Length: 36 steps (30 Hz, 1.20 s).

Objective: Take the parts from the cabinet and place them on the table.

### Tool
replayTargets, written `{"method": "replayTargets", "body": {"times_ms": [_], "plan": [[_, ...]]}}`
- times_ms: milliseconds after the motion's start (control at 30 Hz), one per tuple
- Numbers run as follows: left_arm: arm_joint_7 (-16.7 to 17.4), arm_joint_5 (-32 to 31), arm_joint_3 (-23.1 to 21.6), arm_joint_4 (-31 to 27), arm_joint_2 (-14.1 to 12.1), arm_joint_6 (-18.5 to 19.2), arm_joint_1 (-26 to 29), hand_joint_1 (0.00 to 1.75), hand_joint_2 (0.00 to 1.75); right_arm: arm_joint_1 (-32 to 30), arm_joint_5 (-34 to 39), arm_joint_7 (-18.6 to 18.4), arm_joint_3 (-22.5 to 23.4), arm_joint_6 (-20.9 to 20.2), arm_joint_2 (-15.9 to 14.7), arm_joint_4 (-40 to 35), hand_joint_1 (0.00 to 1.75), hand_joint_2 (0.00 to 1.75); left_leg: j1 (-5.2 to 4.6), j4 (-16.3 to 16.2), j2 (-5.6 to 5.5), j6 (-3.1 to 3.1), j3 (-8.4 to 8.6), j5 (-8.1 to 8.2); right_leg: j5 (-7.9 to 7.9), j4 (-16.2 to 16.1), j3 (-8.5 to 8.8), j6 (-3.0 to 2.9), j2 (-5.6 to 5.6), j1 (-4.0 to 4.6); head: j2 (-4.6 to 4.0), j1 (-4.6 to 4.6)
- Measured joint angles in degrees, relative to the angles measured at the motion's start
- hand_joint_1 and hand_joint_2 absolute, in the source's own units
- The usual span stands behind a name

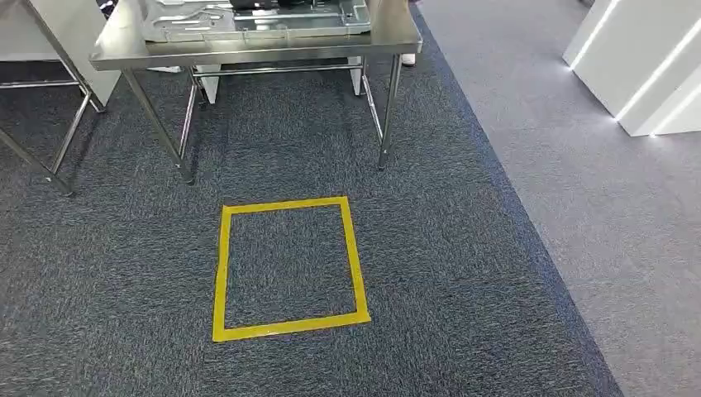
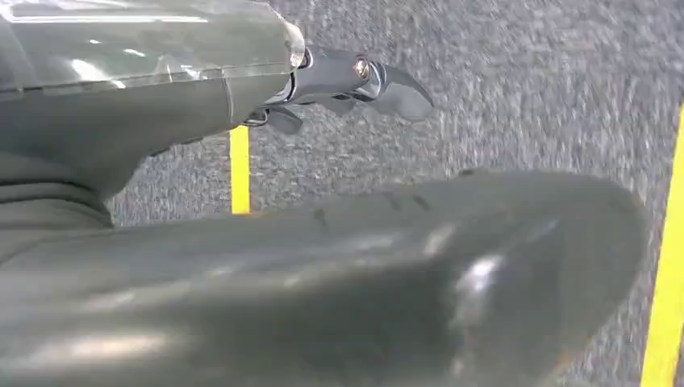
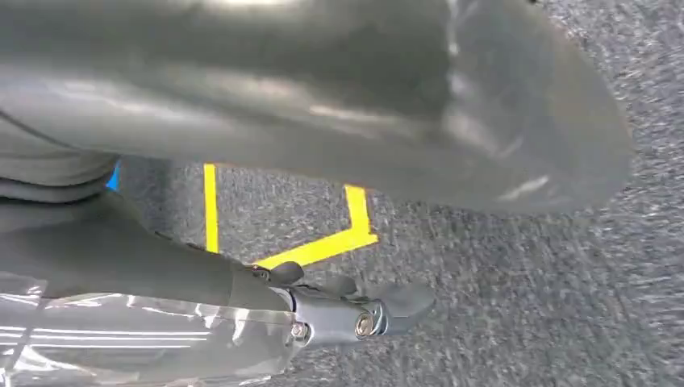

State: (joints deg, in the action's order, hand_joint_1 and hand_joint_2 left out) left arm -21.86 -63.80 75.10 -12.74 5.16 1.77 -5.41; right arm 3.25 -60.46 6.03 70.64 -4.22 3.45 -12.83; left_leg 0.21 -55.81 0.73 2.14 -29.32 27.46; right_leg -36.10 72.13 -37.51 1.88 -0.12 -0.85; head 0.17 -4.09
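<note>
A steel table [image 1: 248, 51] stands ahead at the top of the head view, with a flat stamped metal part [image 1: 248, 21] lying on its top. Both arms hang at my sides over the carpet. My left hand [image 2: 339, 266] shows its thick grey thumb and dark fingers [image 2: 355, 81] held apart, with nothing between them. My right hand [image 3: 323, 105] looks the same, its fingers [image 3: 363, 310] stretched out away from the thumb and holding nothing.
A square of yellow tape [image 1: 285, 265] marks the dark carpet in front of the table. The legs of a second steel frame [image 1: 50, 107] stand at the left. White lit units [image 1: 636, 58] stand on lighter carpet at the right.
</note>
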Motion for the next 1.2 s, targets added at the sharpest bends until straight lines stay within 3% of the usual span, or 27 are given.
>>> {"method": "replayTargets", "body": {"times_ms": [33,67,100,167,200,233,333,367,400,433,500,533,567,600,667,700,733,767,867,900,933,1000,1033,1067,1100,1167,1200], "plan": [[0.02,0.02,0.00,0.00,0.00,0.00,0.05,0.00,0.00,-0.03,0.00,0.00,0.02,0.02,0.00,0.00,0.00,0.00,-0.15,-0.13,0.00,0.06,-0.28,-0.11,-0.72,3.17,-1.36,0.03,0.00,0.01,0.00,0.00],[0.02,0.02,0.00,0.00,0.00,0.00,0.09,0.00,0.00,-0.14,0.00,0.00,0.02,0.02,0.00,0.00,0.00,0.00,-0.25,-0.27,-0.02,0.07,-0.44,-0.15,0.12,3.20,-1.23,-0.03,0.00,0.03,0.00,0.00],[0.04,0.02,0.00,0.00,0.00,0.00,0.13,0.00,0.00,-0.20,0.00,0.00,0.04,0.02,0.00,0.00,0.00,0.00,-0.33,-0.37,-0.05,0.05,-0.47,-0.16,1.85,0.87,0.13,-0.22,0.00,0.07,0.00,0.00],[0.04,0.02,-0.02,0.00,0.02,0.00,0.09,0.00,0.00,-0.16,0.00,0.00,0.07,0.00,0.00,0.00,0.00,0.00,-0.55,-0.62,-0.10,-0.01,-0.35,-0.11,7.12,-9.94,5.78,-1.07,-0.01,0.22,0.00,0.00],[0.04,0.02,-0.04,0.04,0.09,0.00,0.09,0.00,0.00,-0.10,0.00,0.00,0.07,0.02,-0.02,0.00,0.00,0.00,-0.58,-0.73,-0.07,-0.09,-0.45,-0.07,7.82,-14.11,7.65,-1.72,-0.06,0.53,0.00,0.00],[0.04,0.00,-0.04,0.07,0.15,0.00,0.02,0.00,0.00,0.03,0.00,0.00,0.09,0.02,-0.09,0.00,0.00,0.00,-1.04,-1.16,-0.08,-0.40,-0.71,0.08,7.53,-15.18,7.89,-1.87,-0.08,0.65,0.00,0.00],[0.07,0.00,-0.04,0.07,0.15,0.00,0.01,0.00,0.00,-0.12,0.00,0.00,0.18,0.02,-0.09,0.00,0.00,0.00,-0.74,-0.85,-0.02,-1.25,-0.89,-0.35,7.83,-15.05,7.54,-2.32,-0.01,0.95,0.00,0.00],[0.07,0.00,-0.04,0.07,0.11,-0.02,0.01,0.00,0.00,-0.14,0.00,0.00,0.22,0.02,-0.04,0.00,0.00,0.00,-1.08,-1.04,-0.06,-1.66,-0.97,-0.09,8.34,-15.79,7.76,-2.82,-0.06,0.25,0.00,0.00],[0.09,0.00,-0.04,0.07,0.04,-0.07,0.04,0.00,0.00,-0.11,0.00,0.02,0.24,0.02,-0.02,0.00,0.00,0.00,-0.77,-2.17,-0.24,-2.06,-1.46,1.00,8.58,-16.11,7.78,-3.00,-0.19,0.18,0.00,0.00],[0.28,0.00,-0.04,0.07,0.02,-0.11,0.01,0.00,0.00,-0.07,0.00,0.09,0.26,0.00,-0.02,0.00,0.00,0.00,-0.66,-5.13,-0.29,-2.40,-2.77,3.12,8.69,-16.11,7.60,-3.24,-0.26,0.11,0.00,-0.02],[0.63,-0.11,-0.04,0.07,0.00,-0.13,0.08,0.00,0.00,-0.08,0.00,0.22,0.37,-0.05,0.00,0.00,0.00,0.00,-0.12,-14.95,-0.31,-2.94,-7.12,7.88,8.75,-16.05,7.33,-3.30,-0.28,0.15,0.00,0.00],[0.76,-0.17,-0.04,0.07,0.00,-0.13,0.15,0.00,0.00,-0.09,0.07,0.33,0.42,-0.07,0.00,0.00,0.00,0.00,0.06,-18.58,-0.30,-3.21,-8.68,8.89,8.75,-15.95,7.24,-3.30,-0.27,0.14,0.00,0.00],[0.79,-0.15,-0.04,0.07,0.00,-0.13,0.22,0.00,0.00,-0.15,0.13,0.46,0.46,-0.05,0.00,0.00,0.00,0.00,0.31,-19.56,-0.29,-3.42,-9.07,8.46,8.74,-15.82,7.24,-3.28,-0.26,0.10,0.00,-0.02],[0.79,-0.15,-0.04,0.07,-0.09,-0.13,0.24,0.00,0.00,-0.19,0.24,0.74,0.57,-0.09,0.04,0.00,0.00,0.00,0.55,-17.66,-0.28,-3.61,-8.11,6.78,8.70,-15.70,7.27,-3.22,-0.23,0.05,0.00,0.00],[0.74,-0.15,-0.07,0.07,-0.29,-0.15,0.15,0.00,0.00,-0.13,0.59,1.24,0.90,-0.37,0.31,0.00,0.00,0.00,0.95,-7.27,-0.25,-3.85,-2.98,1.29,8.41,-15.24,7.34,-2.77,-0.08,-0.18,0.00,0.00],[0.74,-0.17,-0.07,0.07,-0.35,-0.15,0.11,0.00,0.00,-0.13,0.85,1.31,0.96,-0.50,0.37,0.00,0.00,0.00,1.09,-2.58,-0.30,-3.78,-0.87,0.27,8.18,-14.91,7.27,-2.41,-0.03,-0.19,0.00,0.00],[0.72,-0.17,-0.07,0.09,-0.35,-0.13,0.03,0.00,0.00,-0.08,1.05,1.29,1.03,-0.64,0.37,0.00,0.00,0.00,0.71,-1.56,-0.38,-3.44,-0.51,1.10,8.00,-14.49,7.00,-1.97,0.01,0.14,0.00,0.00],[0.66,-0.20,-0.11,0.09,-0.37,-0.11,0.02,0.00,0.00,-0.04,1.33,1.14,1.14,-0.92,0.39,0.00,0.00,0.00,0.62,-1.85,-0.41,-2.73,-0.79,0.89,8.18,-14.51,6.82,-1.61,0.06,0.11,0.00,0.00],[0.59,-0.17,-0.11,0.09,-0.42,-0.07,0.22,0.00,0.00,0.24,2.54,-2.52,1.95,-0.74,0.46,0.07,0.00,0.00,0.45,-1.51,-0.62,-1.43,-1.06,0.51,8.31,-14.66,6.82,-0.54,-0.15,-0.10,0.00,0.00],[0.59,-0.17,-0.11,0.09,-0.42,-0.11,0.11,0.00,0.00,0.23,2.62,-3.44,2.23,-0.64,0.46,0.09,0.00,0.00,0.67,-1.28,-0.67,-0.97,-0.85,0.19,7.47,-13.81,6.67,-0.32,-0.11,-0.39,0.00,0.00],[0.59,-0.17,-0.11,0.07,-0.55,-0.26,0.01,0.00,0.00,0.24,2.69,-4.02,2.40,-0.53,0.48,0.11,0.00,0.00,0.63,-1.27,-0.82,-0.70,-1.04,0.06,5.26,-11.06,5.31,-0.22,-0.08,-0.34,0.00,0.00],[0.68,-0.15,-0.11,0.07,-0.72,-0.66,0.04,0.00,0.00,0.25,2.69,-4.37,2.60,-0.35,0.44,0.11,0.00,0.00,0.41,-1.30,-0.98,-0.44,-1.35,-0.10,0.50,-1.80,1.03,-0.01,0.01,-0.37,0.00,0.00],[0.79,-0.13,-0.11,0.07,-0.83,-0.94,0.09,0.00,0.00,0.23,2.62,-4.44,2.73,-0.27,0.42,0.11,0.00,0.00,0.31,-1.33,-1.16,-0.42,-1.49,-0.11,-0.86,2.39,-0.98,0.03,0.02,-0.37,0.00,0.00],[0.79,-0.15,-0.11,0.07,-0.92,-1.09,0.19,0.00,0.00,0.18,2.47,-4.46,2.73,-0.26,0.44,0.11,0.00,0.00,0.23,-1.35,-1.44,-0.40,-1.51,-0.13,-0.71,4.02,-1.77,-0.01,0.02,-0.37,0.00,0.00],[0.79,-0.17,-0.11,0.07,-0.96,-1.16,0.25,0.00,0.00,0.09,2.27,-4.46,2.73,-0.33,0.44,0.11,0.00,0.00,0.20,-1.35,-1.87,-0.40,-1.45,-0.13,0.83,2.72,-1.13,-0.15,0.03,-0.36,0.00,0.00],[0.76,-0.24,-0.11,0.09,-0.98,-1.18,0.22,0.00,0.00,0.04,1.79,-4.37,2.73,-0.46,0.44,0.11,0.00,0.00,0.06,-1.37,-2.79,-0.42,-1.22,-0.13,6.13,-6.53,3.43,-0.83,0.52,-0.29,0.00,0.00],[0.72,-0.26,-0.13,0.09,-0.96,-1.18,0.19,0.00,0.00,0.04,1.58,-4.20,2.73,-0.46,0.42,0.11,0.00,0.00,0.02,-1.37,-3.15,-0.46,-1.16,-0.12,8.20,-11.50,5.82,-1.36,1.78,-0.10,0.00,0.00]]}}
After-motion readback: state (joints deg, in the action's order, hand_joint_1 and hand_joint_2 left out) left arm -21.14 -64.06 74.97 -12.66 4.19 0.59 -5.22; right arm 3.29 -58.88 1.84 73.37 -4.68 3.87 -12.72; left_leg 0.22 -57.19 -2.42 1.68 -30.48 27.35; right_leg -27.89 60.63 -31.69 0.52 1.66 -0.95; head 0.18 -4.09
